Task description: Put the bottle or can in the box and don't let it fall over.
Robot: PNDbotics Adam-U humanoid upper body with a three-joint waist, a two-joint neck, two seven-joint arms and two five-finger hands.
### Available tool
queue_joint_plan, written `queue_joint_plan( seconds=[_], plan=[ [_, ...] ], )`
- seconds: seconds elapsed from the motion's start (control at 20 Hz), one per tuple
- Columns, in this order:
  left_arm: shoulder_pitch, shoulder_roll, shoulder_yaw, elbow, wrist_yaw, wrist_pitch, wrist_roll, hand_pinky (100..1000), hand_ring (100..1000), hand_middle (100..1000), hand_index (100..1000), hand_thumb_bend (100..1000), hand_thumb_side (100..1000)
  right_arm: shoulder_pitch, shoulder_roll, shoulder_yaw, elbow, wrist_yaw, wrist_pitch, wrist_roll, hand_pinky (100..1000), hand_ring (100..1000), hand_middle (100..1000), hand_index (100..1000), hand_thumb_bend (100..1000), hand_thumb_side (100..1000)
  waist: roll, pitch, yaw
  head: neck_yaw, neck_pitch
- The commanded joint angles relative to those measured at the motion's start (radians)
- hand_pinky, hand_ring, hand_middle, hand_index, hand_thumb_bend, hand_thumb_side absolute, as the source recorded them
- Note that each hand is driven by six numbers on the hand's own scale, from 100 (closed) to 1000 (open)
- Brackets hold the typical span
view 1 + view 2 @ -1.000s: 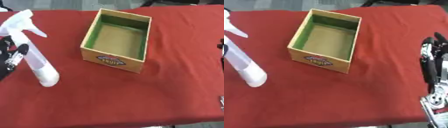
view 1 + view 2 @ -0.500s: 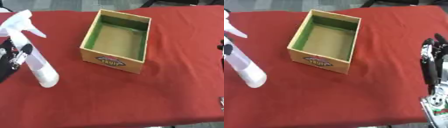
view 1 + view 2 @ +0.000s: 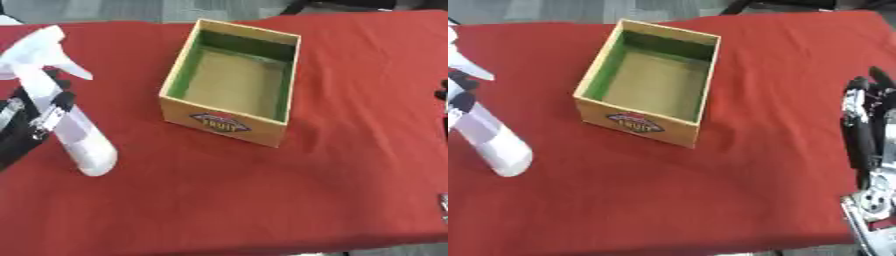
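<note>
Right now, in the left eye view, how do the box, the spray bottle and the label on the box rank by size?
Largest to smallest:
1. wooden box
2. white spray bottle, held by the left hand
3. oval label, clearly smallest

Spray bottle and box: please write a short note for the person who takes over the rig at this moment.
Left hand: at the table's left edge, fingers curled round the white spray bottle. The bottle stands upright on the red cloth.
Right hand: idle at the right edge, fingers straight, holding nothing.
Box: near the middle of the table, open, with nothing inside.
Done: the bottle is grasped.
Left: carry it over to the box, set it upright inside, and release it without tipping it.
</note>
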Motion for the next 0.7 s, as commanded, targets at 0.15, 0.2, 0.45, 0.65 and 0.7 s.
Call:
queue_joint_plan(
  seconds=[0.15, 0.2, 0.45, 0.65, 0.7],
  plan=[
    [-0.014, 0.017, -0.007, -0.003, 0.008, -0.001, -0.015, 849, 1000, 1000, 855, 285, 779, -0.004, -0.01, -0.005, -0.022, -0.006, -0.004, -0.001, 887, 739, 713, 905, 100, 797, 0.0, -0.011, -0.002, 0.002, -0.016],
    [-0.014, 0.016, -0.008, -0.001, 0.009, -0.001, -0.017, 846, 1000, 1000, 855, 286, 780, -0.004, -0.009, -0.005, -0.022, -0.006, -0.004, -0.002, 887, 739, 713, 905, 100, 797, 0.0, -0.011, -0.002, 0.002, -0.016],
    [-0.009, 0.011, -0.014, 0.007, 0.024, -0.001, -0.026, 842, 1000, 1000, 854, 285, 780, -0.005, -0.007, -0.006, -0.022, -0.006, -0.006, -0.002, 888, 739, 713, 904, 100, 798, -0.002, -0.008, -0.003, 0.002, -0.018],
    [-0.006, 0.009, -0.017, 0.017, 0.046, -0.006, -0.031, 832, 1000, 1000, 850, 277, 771, -0.005, -0.005, -0.005, -0.022, -0.006, -0.006, -0.002, 888, 739, 713, 903, 100, 798, -0.002, -0.006, -0.003, 0.001, -0.021],
    [-0.005, 0.008, -0.018, 0.021, 0.052, -0.008, -0.031, 828, 1000, 1000, 849, 276, 769, -0.005, -0.005, -0.005, -0.022, -0.006, -0.006, -0.002, 888, 739, 713, 903, 100, 799, -0.002, -0.006, -0.004, 0.001, -0.021]
  ],
)
